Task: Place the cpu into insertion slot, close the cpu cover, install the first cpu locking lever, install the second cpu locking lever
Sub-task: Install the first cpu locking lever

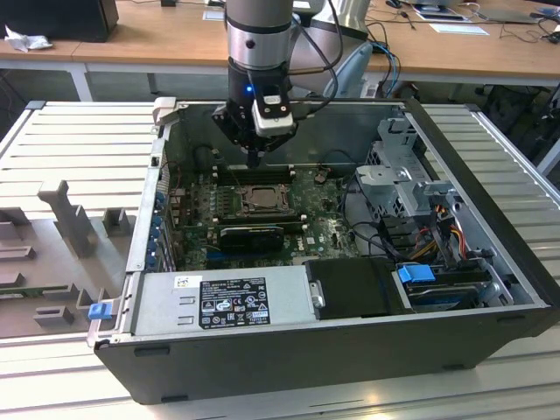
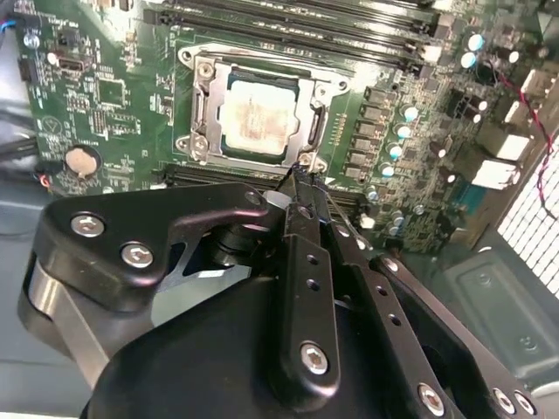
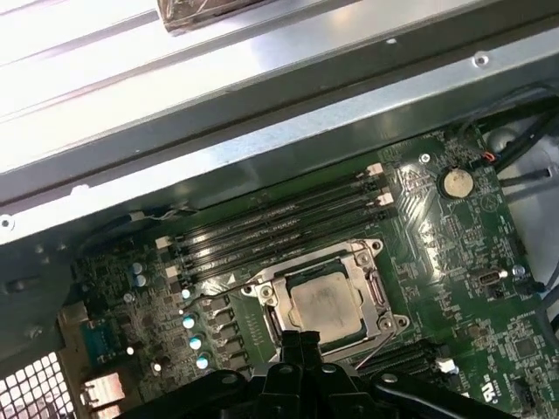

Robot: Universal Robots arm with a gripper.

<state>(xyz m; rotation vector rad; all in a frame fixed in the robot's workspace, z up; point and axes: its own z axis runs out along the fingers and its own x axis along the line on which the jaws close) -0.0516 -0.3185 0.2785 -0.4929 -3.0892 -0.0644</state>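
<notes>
Second wrist view is showing the cpu [image 2: 259, 118] sitting in the insertion slot [image 2: 262, 78], cpu cover [image 2: 205, 105] down, clenched gripper [image 2: 301, 188] hovering by an unlatched-looking lever [image 2: 286, 179].

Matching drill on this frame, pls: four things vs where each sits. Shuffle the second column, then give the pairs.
1 long black memory slots
2 black metal gripper
3 small silver-grey square cpu
4 round silver coin cell

A framed by the thin silver cpu cover
B between that cover and the grey case wall
C on the green motherboard, apart from the cover
D by the cover's edge

Pairs: 1-B, 2-D, 3-A, 4-C
</notes>
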